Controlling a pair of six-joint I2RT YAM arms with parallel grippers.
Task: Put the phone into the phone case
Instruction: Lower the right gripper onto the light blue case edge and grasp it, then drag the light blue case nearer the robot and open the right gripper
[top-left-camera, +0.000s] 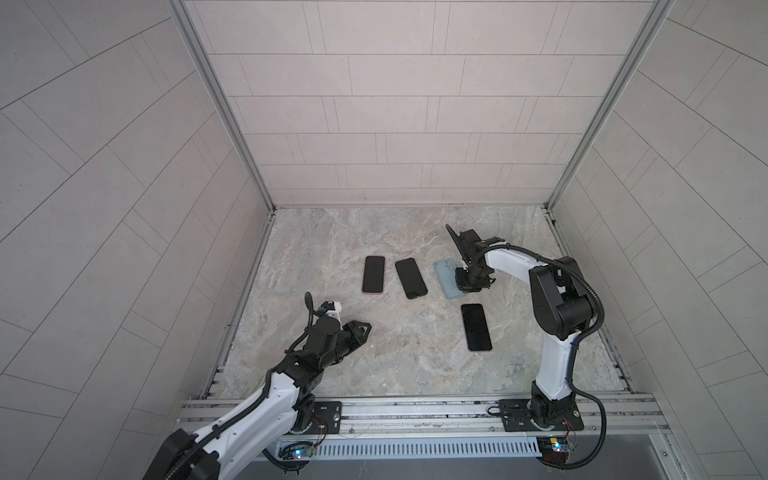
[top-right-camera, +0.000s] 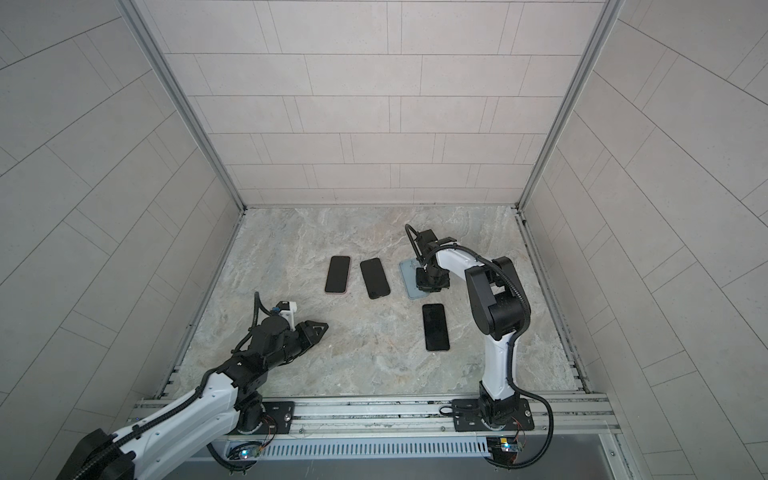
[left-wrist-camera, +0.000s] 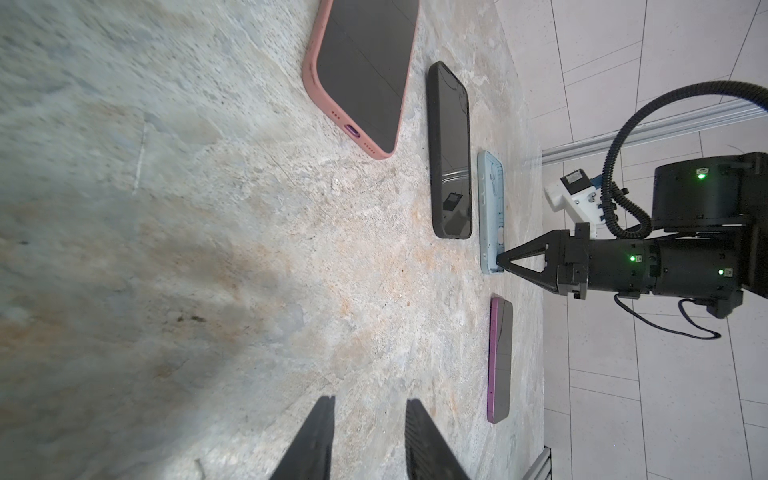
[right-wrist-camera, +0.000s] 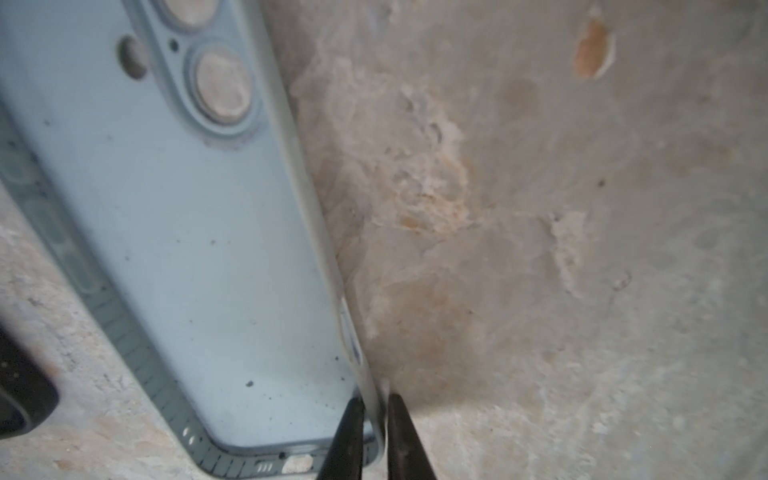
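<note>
The right fingers (right-wrist-camera: 347, 436) pinch a side wall of the blue phone case (right-wrist-camera: 187, 228), likely to steady it; the left fingers (left-wrist-camera: 316, 440) hover spread, empty.

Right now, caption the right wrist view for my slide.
Right claw straddles the side wall of the empty light-blue phone case near its port-end corner, on the marbled table.

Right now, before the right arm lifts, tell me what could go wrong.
The right gripper straddles only the thin side wall of the light blue case near a corner: the case could flex, swing or slip out. The purple phone lies close to that end; a sliding case may bump it.
</note>
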